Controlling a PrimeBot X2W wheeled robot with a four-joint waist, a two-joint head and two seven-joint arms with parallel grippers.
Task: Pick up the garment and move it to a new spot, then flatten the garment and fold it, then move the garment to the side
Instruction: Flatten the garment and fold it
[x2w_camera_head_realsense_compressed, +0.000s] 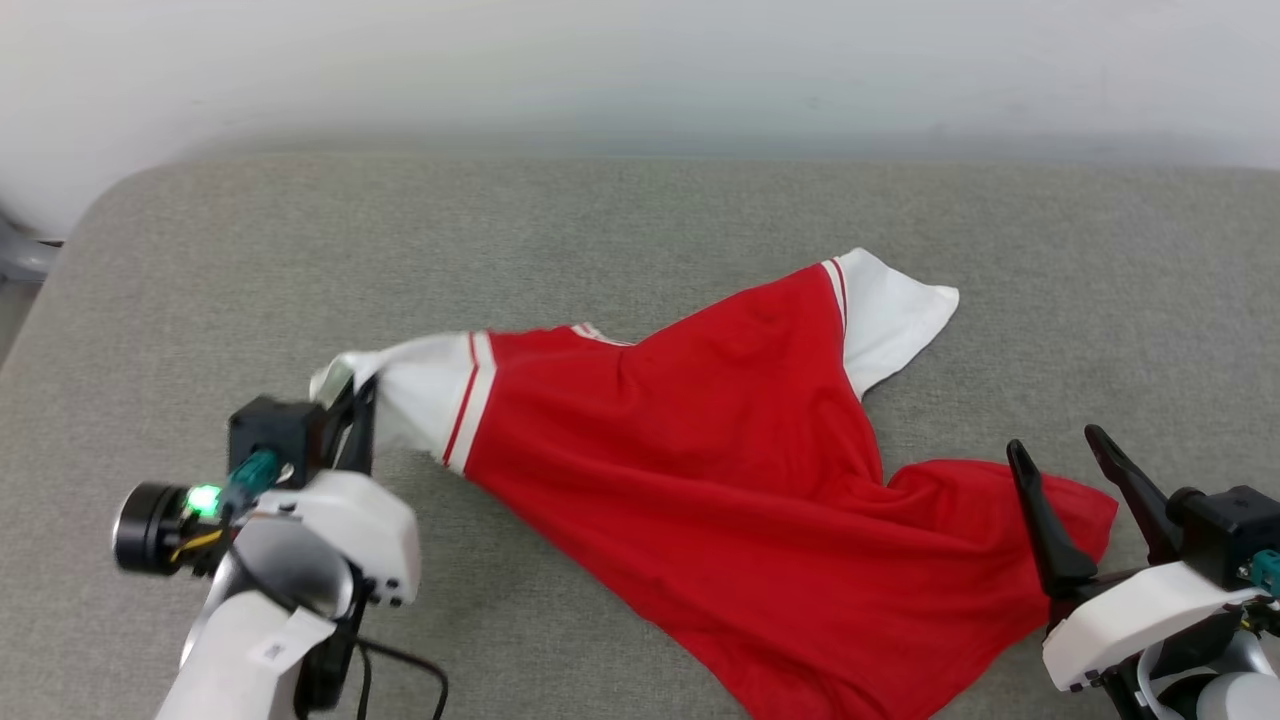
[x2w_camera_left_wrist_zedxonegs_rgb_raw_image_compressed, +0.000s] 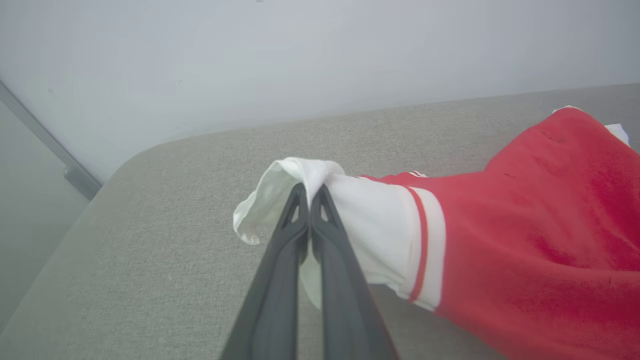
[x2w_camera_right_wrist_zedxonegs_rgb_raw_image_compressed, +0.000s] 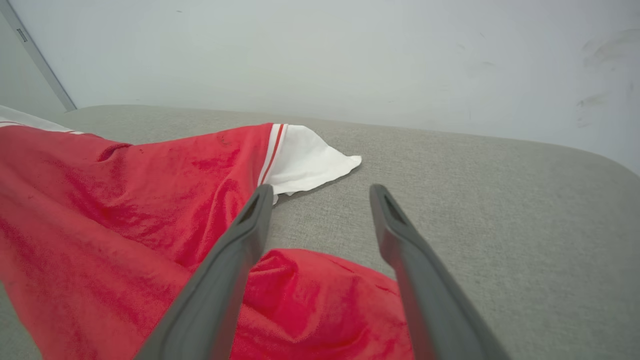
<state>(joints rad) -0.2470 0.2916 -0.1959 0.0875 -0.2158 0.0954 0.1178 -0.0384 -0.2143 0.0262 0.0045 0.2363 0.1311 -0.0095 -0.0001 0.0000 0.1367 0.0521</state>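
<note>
Grey surface (x2w_camera_head_realsense_compressed: 640, 220); garment (x2w_camera_head_realsense_compressed: 700, 470) lower edge cut off.

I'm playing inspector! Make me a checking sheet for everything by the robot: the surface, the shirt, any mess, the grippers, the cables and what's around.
Surface: grey fabric pad with rounded corners.
Job's things: red shirt lies rumpled and slantwise; one white sleeve is pinched up, the other sleeve lies flat.
Clutter: nothing seen.
Grippers: left gripper is shut on the sleeve's edge; right gripper is open above the shirt's red corner, holding nothing.
Cables: black cable loops beside the left arm.
Surroundings: pale wall behind; grey object at the left edge, cannot tell what.
</note>
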